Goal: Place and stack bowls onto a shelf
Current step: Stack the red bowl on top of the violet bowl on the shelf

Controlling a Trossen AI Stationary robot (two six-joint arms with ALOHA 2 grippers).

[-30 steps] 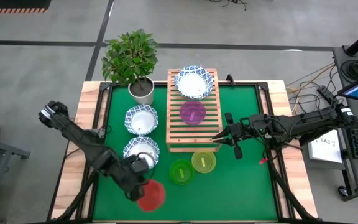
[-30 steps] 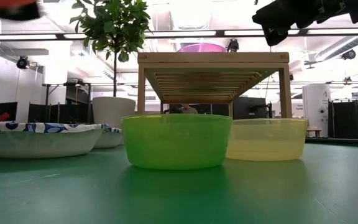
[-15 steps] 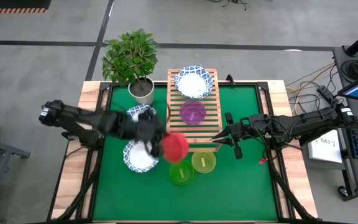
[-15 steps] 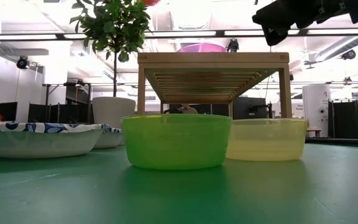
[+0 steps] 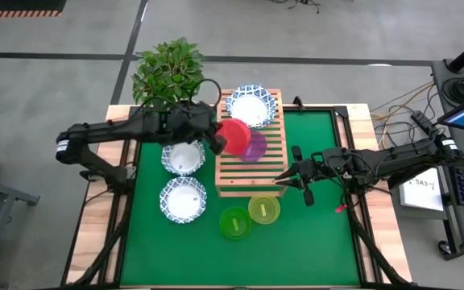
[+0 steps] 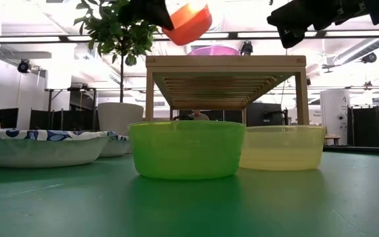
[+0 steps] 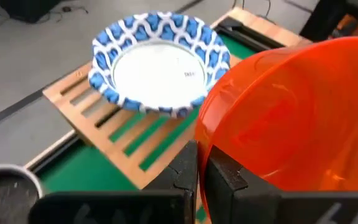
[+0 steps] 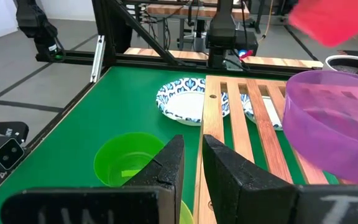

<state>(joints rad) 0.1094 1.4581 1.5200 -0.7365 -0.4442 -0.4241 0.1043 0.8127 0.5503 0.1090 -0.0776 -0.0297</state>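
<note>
My left gripper point(image 5: 217, 138) holds the red bowl point(image 5: 232, 135) in the air over the left edge of the light-wood shelf point(image 5: 248, 176), beside the purple bowl point(image 5: 254, 147) that sits on the slats. A blue-rimmed white bowl point(image 5: 252, 106) rests on the shelf's far end. Two more point(image 5: 184, 155) point(image 5: 183, 199) lie on the green mat, left of the shelf. The green bowl point(image 5: 234, 222) and yellow bowl point(image 5: 264, 209) stand on the mat at the shelf's near end. My right gripper point(image 5: 282, 179) hovers shut and empty by the shelf's near right corner. My left gripper pinches the red bowl's rim point(image 7: 211, 144) between its two fingers point(image 7: 185, 168), one inside the bowl and one outside. It reaches in level from the table's left. The bowl point(image 6: 189, 23) is lifted clear, tilted, above the shelf's top.
A potted plant point(image 5: 167, 72) stands at the mat's far left corner, its pot partly under my left arm. The right arm stretches in from the table's right edge. Open mat point(image 5: 321, 234) lies to the right of the shelf and near the front edge.
My left gripper has carried the red bowl from low over the table's near left part, up and toward the far right, over the white bowls, to above the shelf's left edge. The bowl has stayed in its hold. The right arm has kept still.
</note>
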